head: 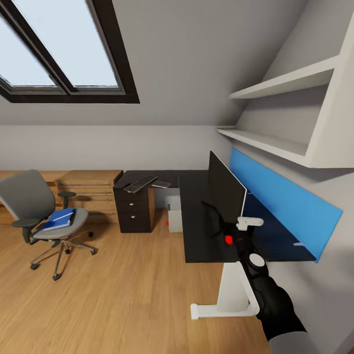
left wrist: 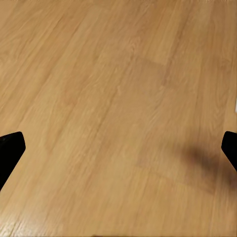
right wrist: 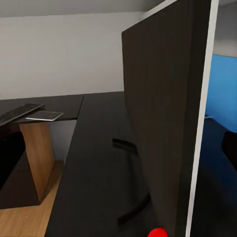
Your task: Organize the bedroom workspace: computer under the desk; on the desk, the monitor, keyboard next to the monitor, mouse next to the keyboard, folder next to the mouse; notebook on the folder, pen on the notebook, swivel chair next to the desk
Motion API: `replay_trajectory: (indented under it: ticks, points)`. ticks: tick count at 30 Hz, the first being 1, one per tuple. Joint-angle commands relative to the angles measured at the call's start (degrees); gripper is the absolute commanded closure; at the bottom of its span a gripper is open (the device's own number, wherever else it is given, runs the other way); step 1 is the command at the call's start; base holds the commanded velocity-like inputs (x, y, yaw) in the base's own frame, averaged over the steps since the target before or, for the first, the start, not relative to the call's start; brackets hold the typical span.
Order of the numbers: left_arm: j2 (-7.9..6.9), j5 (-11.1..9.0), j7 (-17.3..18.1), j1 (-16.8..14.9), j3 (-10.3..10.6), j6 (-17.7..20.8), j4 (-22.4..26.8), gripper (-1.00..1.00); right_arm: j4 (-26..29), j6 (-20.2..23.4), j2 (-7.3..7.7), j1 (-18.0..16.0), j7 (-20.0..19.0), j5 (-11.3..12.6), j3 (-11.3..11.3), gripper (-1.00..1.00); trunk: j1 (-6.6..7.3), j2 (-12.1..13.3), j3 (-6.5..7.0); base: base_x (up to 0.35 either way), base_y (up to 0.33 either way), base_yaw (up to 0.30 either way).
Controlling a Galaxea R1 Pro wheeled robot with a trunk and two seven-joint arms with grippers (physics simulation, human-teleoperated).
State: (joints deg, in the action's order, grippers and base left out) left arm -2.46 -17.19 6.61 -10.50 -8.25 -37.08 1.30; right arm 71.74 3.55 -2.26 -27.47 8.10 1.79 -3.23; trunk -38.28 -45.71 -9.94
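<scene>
One right claw (head: 235,231) hangs open near the monitor (head: 223,189) edge; left claw (left wrist: 118,148) gapes over bare floor (left wrist: 113,98).

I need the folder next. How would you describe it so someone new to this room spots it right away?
Look left of the black desk to the grey swivel chair standing on the wooden floor. The folder lies flat on its seat. It is the bright blue rectangle there, far smaller than the blue panel behind the desk, with a thin white pen resting on top.

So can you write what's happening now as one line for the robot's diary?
stage: at desk | right gripper: at monitor edge, open | left gripper: open over floor | folder: on swivel chair | keyboard: on desk
</scene>
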Motion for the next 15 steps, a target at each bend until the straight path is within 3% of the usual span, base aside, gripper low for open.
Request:
replay_trajectory:
  ticks: [1,10,15]
  points:
    - [-0.01,-0.3,0.6,0.0,-0.5,-0.1,-0.1,-1.0,0.1,0.3,0.14,0.0,0.4,0.2,-0.1,-1.0,-0.02,-0.1,-0.09,0.048,0.002,0.0]
    - [-0.03,-0.3,0.6,0.0,-0.5,-0.1,-0.1,-1.0,0.2,0.3,0.39,0.0,0.4,0.2,-0.1,-1.0,-0.02,-0.1,-0.09,0.016,-0.006,0.0]
    - [-0.05,-0.3,0.6,0.0,-0.5,-0.1,-0.1,-1.0,0.2,0.3,0.4,0.0,0.4,0.2,-0.1,-1.0,-0.02,-0.1,-0.09,0.002,-0.168,0.0]
